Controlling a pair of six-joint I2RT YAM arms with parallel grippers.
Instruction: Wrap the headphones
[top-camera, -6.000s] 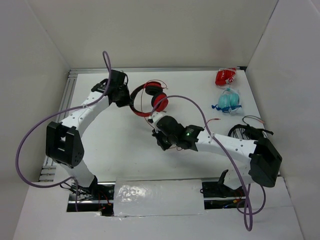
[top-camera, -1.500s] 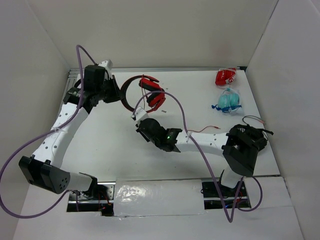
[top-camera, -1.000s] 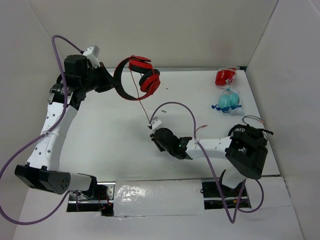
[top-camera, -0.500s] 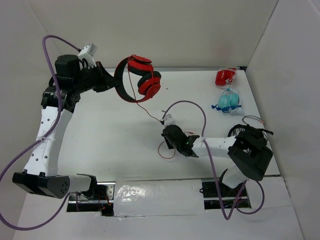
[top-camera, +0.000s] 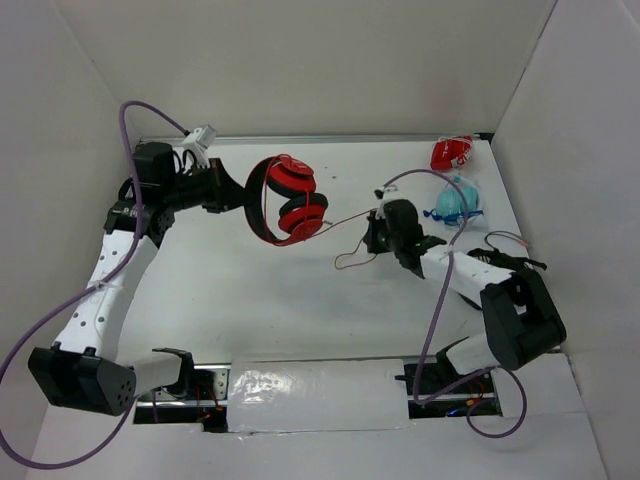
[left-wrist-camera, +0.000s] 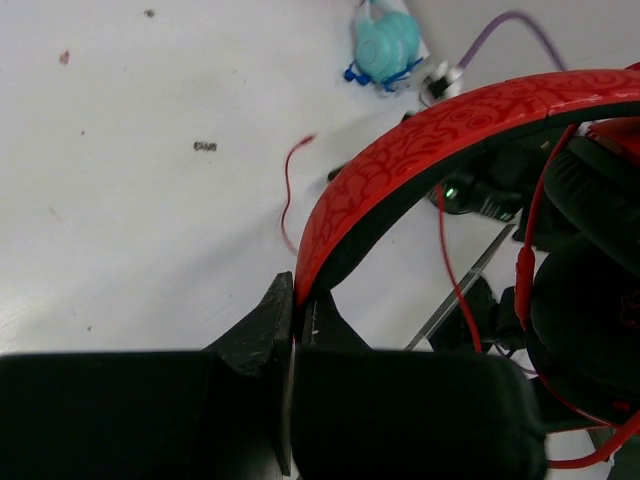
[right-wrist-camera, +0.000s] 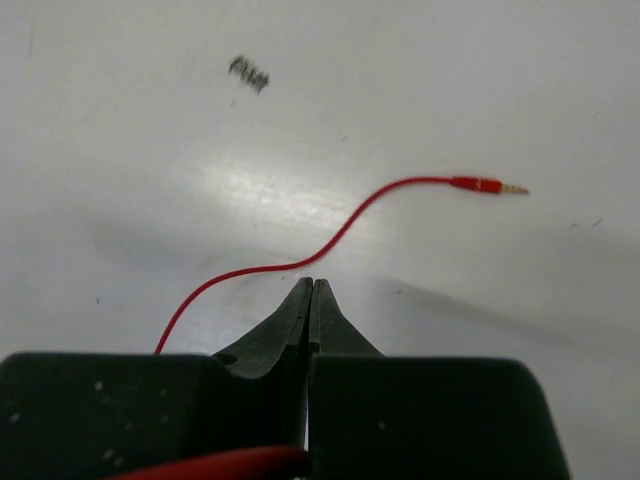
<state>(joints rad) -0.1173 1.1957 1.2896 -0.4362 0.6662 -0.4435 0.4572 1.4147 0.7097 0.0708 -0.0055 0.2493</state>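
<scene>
The left gripper (left-wrist-camera: 295, 305), jaws clamped on the headband, holds the red over-ear headphones (top-camera: 290, 200) aloft. The right gripper (right-wrist-camera: 311, 290), fully closed, apparently pinches their thin red cable (right-wrist-camera: 280, 267).

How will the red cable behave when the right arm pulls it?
Probably floppy: the cable lies in loose curves, so the plug end should trail. Likely light and thin; it could slip from the right gripper.

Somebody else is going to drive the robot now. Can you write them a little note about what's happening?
Left gripper: shut on the headphones at the headband, holding them above the table.
Right gripper: shut on the cable, pulled taut from the headphones; plug end lies on the table.
Done: both picked up.
Left: wind the cable around them; at least one wrap seems on already.
</scene>
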